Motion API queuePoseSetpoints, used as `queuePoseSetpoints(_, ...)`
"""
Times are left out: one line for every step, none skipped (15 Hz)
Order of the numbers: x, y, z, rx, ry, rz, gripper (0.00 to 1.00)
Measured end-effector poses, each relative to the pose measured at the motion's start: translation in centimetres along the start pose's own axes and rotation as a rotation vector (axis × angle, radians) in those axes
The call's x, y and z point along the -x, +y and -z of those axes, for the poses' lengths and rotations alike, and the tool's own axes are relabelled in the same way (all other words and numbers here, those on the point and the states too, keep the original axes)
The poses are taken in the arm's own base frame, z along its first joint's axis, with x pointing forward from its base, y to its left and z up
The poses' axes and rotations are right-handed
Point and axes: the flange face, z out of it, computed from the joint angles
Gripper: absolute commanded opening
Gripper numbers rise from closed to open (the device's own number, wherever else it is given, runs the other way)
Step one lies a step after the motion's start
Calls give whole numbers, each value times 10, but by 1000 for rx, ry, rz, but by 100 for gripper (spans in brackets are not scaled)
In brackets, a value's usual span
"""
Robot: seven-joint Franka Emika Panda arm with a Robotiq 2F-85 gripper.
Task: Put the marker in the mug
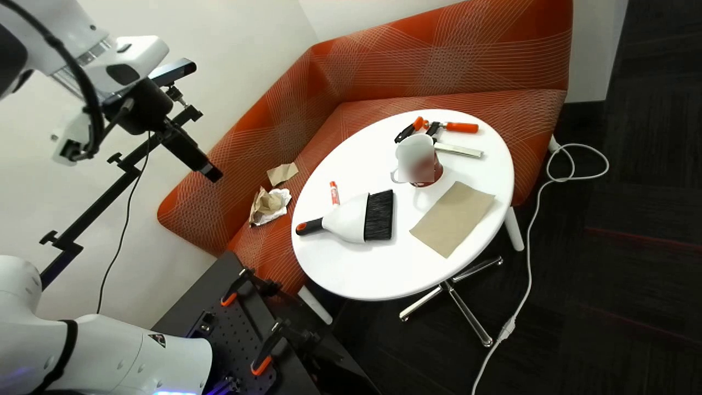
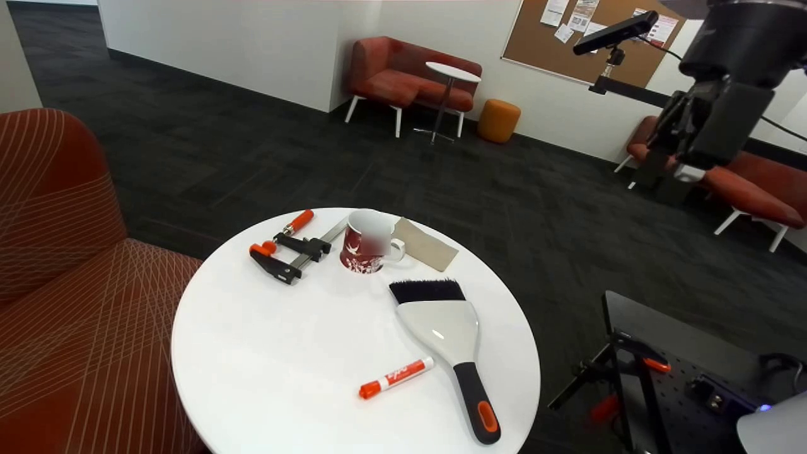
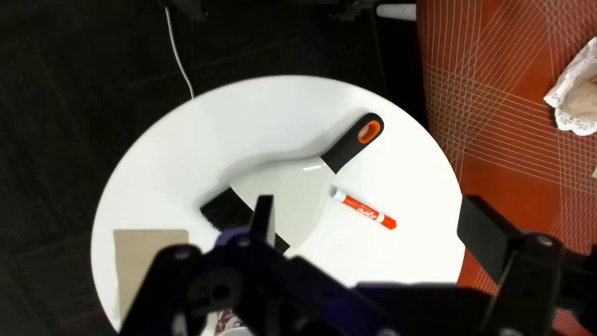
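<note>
As gripper is hovering, fingers apart | marker lying left of brush handle in an exterior view | best closing crosswise, mid-barrel

Marker beside brush, mug beside clamp; all on table
</note>
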Motion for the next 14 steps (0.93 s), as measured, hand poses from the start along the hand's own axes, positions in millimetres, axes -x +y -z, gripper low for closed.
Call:
queuePoseSetpoints(-7,-7,-5,17,17,54,100)
queuePoseSetpoints(-13,-15,-11,29,34,107,100)
queuePoseSetpoints(-19,-22,-17,37,48,160,100)
queuePoseSetpoints(-25,-30,-24,43,63,214,100)
queuePoseSetpoints(-30,-38,-30,48,76,267,100)
queuePoseSetpoints(-35,-46,-37,52,84,318,100)
queuePoseSetpoints(-38,-53,-44,55,87,362,100)
queuePoseSetpoints(-40,-60,-51,57,79,396,100)
queuePoseSetpoints(-41,-66,-58,59,65,415,100)
queuePoseSetpoints(-43,-70,-63,60,52,426,100)
queuePoseSetpoints(-44,-73,-66,60,45,431,100)
queuePoseSetpoints(-46,-73,-67,60,42,433,100)
queuePoseSetpoints(-46,-73,-67,60,42,433,100)
queuePoseSetpoints(-47,-73,-67,61,42,434,100)
